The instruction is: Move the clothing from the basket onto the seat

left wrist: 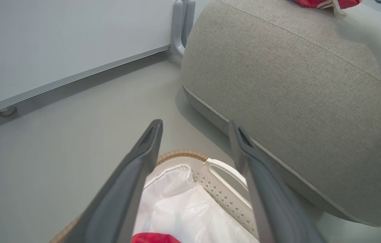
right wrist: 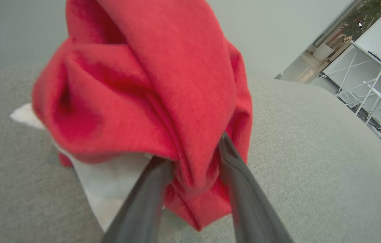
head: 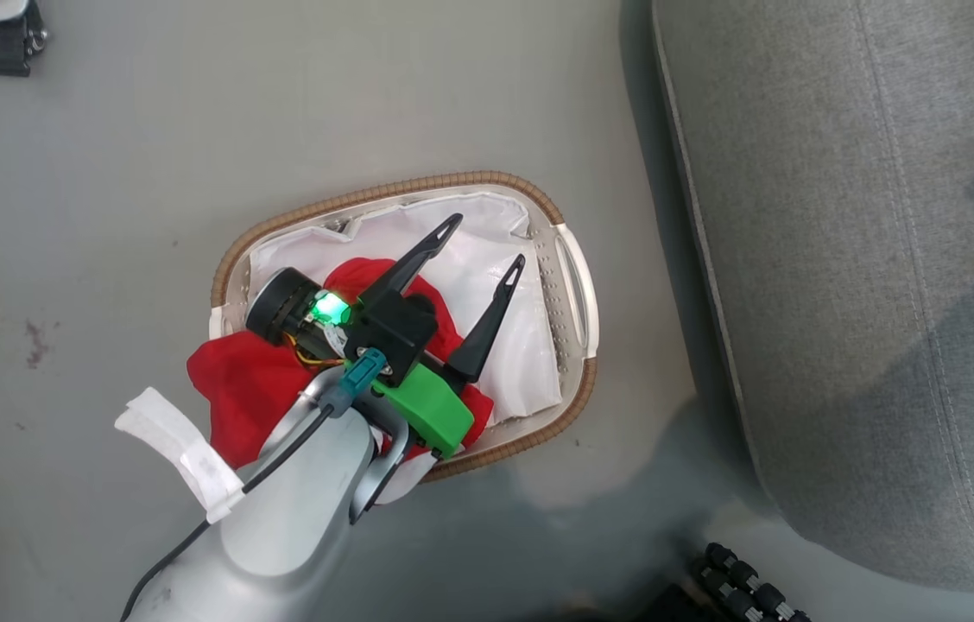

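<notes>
Head view: left gripper (head: 488,238), fingers spread and empty, hangs tilted over the basket (head: 418,184). The clothing (head: 237,389) lies behind its fingertips, beneath the wrist, so a straight descent risks pinching the white sheet (head: 461,276) instead. Left wrist view: seat (left wrist: 295,84) rises beyond the right finger. Right wrist view: right gripper (right wrist: 194,152), opening to let go of a red garment (right wrist: 143,84), hovers over the seat; bunched fabric may cling on release.

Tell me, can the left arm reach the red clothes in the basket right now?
Probably yes: the left gripper hangs open over the basket, and the red clothing lies uncovered beneath it, on the white sheet.
</notes>
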